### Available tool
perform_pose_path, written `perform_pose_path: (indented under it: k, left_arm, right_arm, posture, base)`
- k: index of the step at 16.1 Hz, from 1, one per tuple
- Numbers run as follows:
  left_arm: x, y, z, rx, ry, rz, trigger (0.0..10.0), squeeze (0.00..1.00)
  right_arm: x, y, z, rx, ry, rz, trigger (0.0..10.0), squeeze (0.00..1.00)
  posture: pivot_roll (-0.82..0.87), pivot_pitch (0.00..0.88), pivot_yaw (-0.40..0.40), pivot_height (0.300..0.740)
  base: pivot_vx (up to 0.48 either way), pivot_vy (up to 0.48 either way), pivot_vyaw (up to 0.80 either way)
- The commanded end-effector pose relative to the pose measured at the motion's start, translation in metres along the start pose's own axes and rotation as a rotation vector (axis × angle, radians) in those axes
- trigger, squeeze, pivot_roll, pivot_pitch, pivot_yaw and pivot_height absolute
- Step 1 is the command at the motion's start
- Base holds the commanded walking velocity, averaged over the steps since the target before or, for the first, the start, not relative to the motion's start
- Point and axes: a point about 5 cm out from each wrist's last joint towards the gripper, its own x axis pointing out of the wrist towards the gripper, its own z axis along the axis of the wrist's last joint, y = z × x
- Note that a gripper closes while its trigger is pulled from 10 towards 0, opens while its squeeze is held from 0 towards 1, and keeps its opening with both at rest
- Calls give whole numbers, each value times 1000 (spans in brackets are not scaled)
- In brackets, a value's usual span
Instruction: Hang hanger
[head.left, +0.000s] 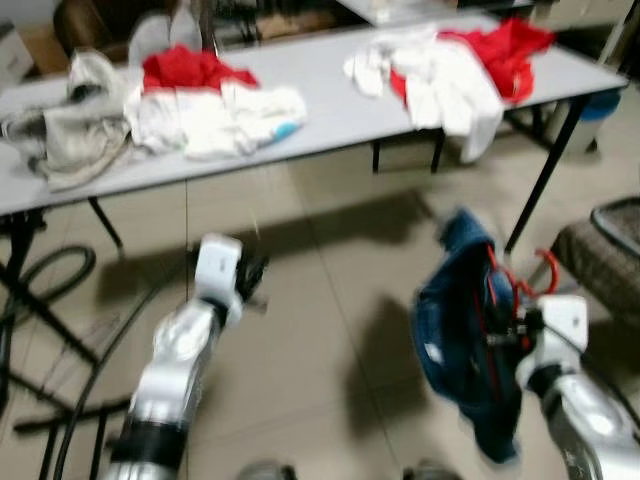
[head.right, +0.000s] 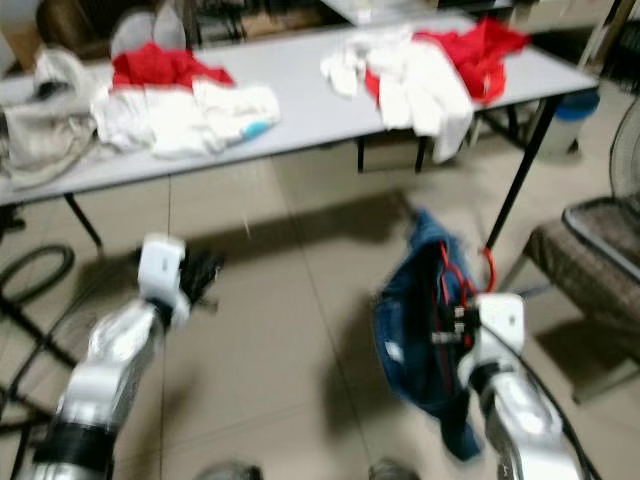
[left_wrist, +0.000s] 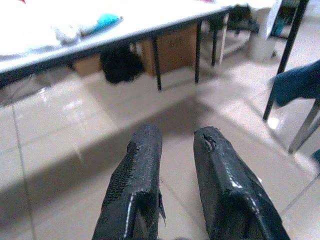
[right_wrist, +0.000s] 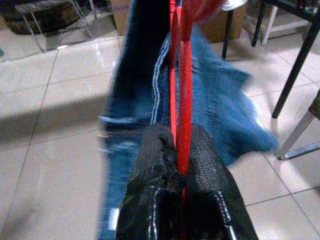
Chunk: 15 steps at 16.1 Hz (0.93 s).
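A red hanger (right_wrist: 179, 90) carries a blue denim garment (head.left: 460, 330) that hangs above the tiled floor. My right gripper (right_wrist: 176, 135) is shut on the hanger's red bar, at the lower right of the left eye view by the hanger hook (head.left: 545, 268). My left gripper (left_wrist: 177, 137) is held out low over the floor, its two black fingers (left_wrist: 140, 170) a small gap apart with nothing between them; it also appears as the left gripper (head.left: 255, 280) in front of the table.
A long grey table (head.left: 330, 120) stands ahead with heaps of white, red and beige clothes (head.left: 215, 105). Black table legs (head.left: 545, 180) and cables (head.left: 50, 270) lie at the floor's edges. A dark chair (head.right: 600, 250) is at the right.
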Motion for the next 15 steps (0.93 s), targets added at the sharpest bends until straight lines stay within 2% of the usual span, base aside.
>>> perform_pose_path:
  k: [1,5,8,11,15]
  left_arm:
    - [-3,9,-5,-12,22,38,10000,0]
    - [1,11,-1,-17,10,38,10000,0]
    - [0,12,-4,-26,24,45,10000,0]
    - [-6,12,-10,-35,36,46,10000,0]
    - [-9,12,-13,-46,38,56,10000,0]
  right_arm:
    - [7,6,14,-37,-60,38,10000,0]
    - [13,4,17,-49,-65,55,10000,0]
    - [17,5,17,-89,-35,121,10000,0]
    - [18,13,11,-136,39,277,10000,0]
    - [22,19,6,-188,95,393,10000,0]
  posture:
    - [-158,0,85,740]
    - [-160,0,84,740]
    - [-153,0,76,740]
    - [-149,0,72,740]
    - [-145,0,62,740]
  base:
    - [322,0,800]
    - [329,0,800]
    - [329,0,800]
    - [330,0,800]
    - [314,0,800]
